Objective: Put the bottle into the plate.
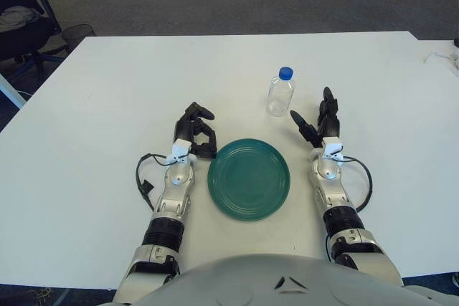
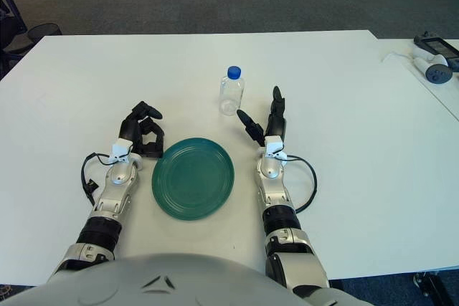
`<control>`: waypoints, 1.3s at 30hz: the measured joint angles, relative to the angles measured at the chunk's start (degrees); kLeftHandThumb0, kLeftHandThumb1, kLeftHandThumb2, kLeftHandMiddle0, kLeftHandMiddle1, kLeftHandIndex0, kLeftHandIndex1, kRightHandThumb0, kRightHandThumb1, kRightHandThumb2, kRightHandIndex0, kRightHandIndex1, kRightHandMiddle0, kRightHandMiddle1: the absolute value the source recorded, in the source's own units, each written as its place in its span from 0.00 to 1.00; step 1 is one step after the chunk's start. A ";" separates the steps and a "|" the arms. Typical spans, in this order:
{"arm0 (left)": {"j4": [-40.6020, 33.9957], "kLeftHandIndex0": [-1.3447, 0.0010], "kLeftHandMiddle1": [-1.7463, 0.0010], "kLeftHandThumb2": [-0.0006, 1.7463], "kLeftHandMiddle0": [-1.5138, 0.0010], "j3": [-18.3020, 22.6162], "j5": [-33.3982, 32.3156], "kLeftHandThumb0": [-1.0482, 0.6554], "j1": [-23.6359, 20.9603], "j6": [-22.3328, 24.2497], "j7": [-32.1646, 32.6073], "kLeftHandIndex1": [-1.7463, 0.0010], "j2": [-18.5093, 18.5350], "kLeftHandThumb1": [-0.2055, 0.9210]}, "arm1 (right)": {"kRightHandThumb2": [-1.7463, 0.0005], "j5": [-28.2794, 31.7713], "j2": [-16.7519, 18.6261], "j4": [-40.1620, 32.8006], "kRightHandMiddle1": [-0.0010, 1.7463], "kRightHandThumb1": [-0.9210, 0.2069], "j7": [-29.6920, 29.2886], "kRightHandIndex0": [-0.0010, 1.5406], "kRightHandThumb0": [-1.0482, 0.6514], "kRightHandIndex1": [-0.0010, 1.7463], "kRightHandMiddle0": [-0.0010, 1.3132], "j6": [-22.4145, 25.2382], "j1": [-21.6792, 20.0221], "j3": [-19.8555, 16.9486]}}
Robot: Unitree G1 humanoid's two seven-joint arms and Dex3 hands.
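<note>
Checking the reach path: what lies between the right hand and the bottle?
Nothing: only bare white table separates the open right hand from the upright bottle, as both eye views show. The plate lies nearer the robot, outside that gap.

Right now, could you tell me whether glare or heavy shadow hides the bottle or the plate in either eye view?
Left eye view: even light, no glare; the clear bottle with its blue cap reads plainly against the white table, and the green plate shows its rings. Right eye view: the same, with only soft shadows beside the open right robot hand and the curled left robot hand.
</note>
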 measured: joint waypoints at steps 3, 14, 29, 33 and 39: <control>-0.10 0.47 0.06 1.00 0.38 -0.03 0.05 0.61 0.00 0.28 0.14 0.00 -0.04 0.10 | 0.93 -0.85 0.15 -0.26 0.04 0.00 -1.22 0.06 0.05 0.01 0.00 1.56 -0.23 0.16; -0.54 0.47 0.06 1.00 0.38 -0.06 0.08 0.61 0.12 0.74 0.39 0.00 -0.19 0.09 | 0.95 -0.38 0.04 -1.87 0.00 0.03 2.24 0.04 0.09 0.00 0.00 3.70 -0.58 0.87; -0.45 0.47 0.07 1.00 0.38 -0.05 0.60 0.61 0.27 0.35 1.38 0.00 -0.52 0.09 | 0.96 -0.64 0.00 -1.49 0.02 0.03 5.16 0.05 0.06 0.00 0.01 5.04 -2.22 2.15; -0.42 0.46 0.07 1.00 0.38 -0.03 0.60 0.61 0.27 0.31 1.39 0.00 -0.60 0.09 | 0.96 -1.96 -0.76 0.84 0.03 0.01 5.12 0.04 0.02 0.00 0.00 4.61 -3.84 3.11; -0.42 0.46 0.07 1.00 0.38 -0.02 0.60 0.61 0.27 0.26 1.40 0.00 -0.72 0.09 | 0.93 -4.16 -2.06 5.05 0.06 0.00 5.07 0.05 0.00 0.00 0.00 2.96 -6.15 4.77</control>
